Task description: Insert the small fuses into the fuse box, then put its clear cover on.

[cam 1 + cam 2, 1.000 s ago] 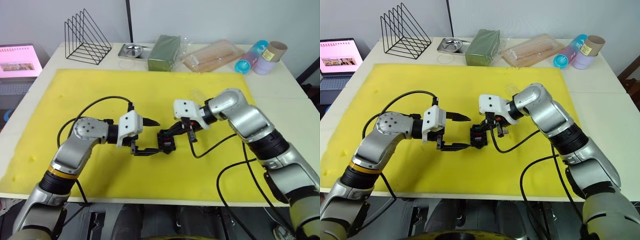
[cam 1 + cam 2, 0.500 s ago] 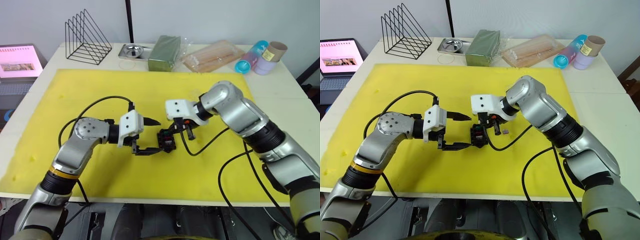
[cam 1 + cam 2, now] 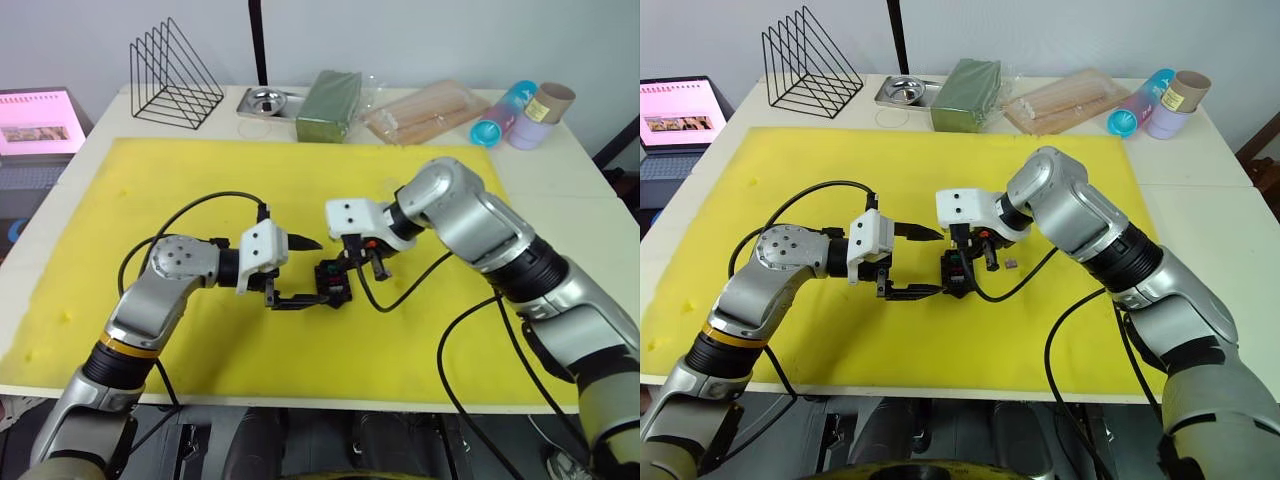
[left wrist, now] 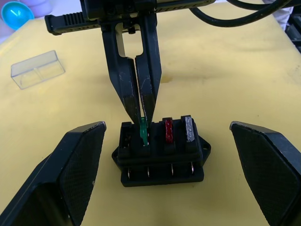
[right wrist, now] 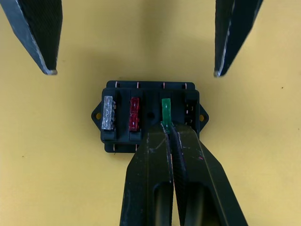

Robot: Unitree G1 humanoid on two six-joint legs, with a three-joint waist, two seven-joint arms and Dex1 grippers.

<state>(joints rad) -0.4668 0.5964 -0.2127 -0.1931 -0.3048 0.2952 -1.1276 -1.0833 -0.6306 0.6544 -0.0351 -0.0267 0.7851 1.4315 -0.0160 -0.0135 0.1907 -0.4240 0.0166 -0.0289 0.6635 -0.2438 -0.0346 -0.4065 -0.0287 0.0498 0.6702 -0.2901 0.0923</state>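
The black fuse box (image 5: 150, 136) lies on the yellow mat (image 3: 180, 180), with a grey fuse (image 5: 108, 113) and a red fuse (image 5: 134, 114) seated in its slots. My right gripper (image 5: 168, 128) is shut on the green fuse (image 5: 166, 109), which stands in the third slot; the fourth slot is empty. My left gripper (image 3: 303, 272) is open, its fingers (image 4: 70, 174) straddling the box without touching it. A tiny fuse (image 3: 1011, 264) lies loose on the mat just right of the box. The clear cover (image 4: 37, 69) rests on the mat beyond the box.
Along the table's far edge stand a wire rack (image 3: 175, 75), a metal tray (image 3: 265, 100), a green packet (image 3: 328, 105), a clear bag of sticks (image 3: 425, 110) and cups (image 3: 520, 115). A laptop (image 3: 35, 120) sits at the far left. Black cables loop over the mat.
My right gripper has shifted left over the fuse box and now holds the green fuse in a slot. The left gripper has stayed open around the box.
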